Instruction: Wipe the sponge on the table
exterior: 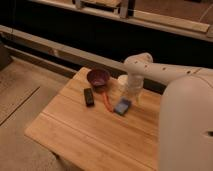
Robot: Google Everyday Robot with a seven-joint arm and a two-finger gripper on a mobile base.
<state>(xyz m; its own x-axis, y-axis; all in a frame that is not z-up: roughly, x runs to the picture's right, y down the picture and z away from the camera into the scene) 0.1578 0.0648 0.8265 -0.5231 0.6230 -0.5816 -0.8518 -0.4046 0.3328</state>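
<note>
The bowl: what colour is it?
The bowl is purple, seen in the camera view; the hand is at the sponge.

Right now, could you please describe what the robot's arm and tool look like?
The arm is smooth, white and rounded, with a thick cylindrical joint and no visible cables. Its pale tool hangs over the table, right by the blue sponge.
</note>
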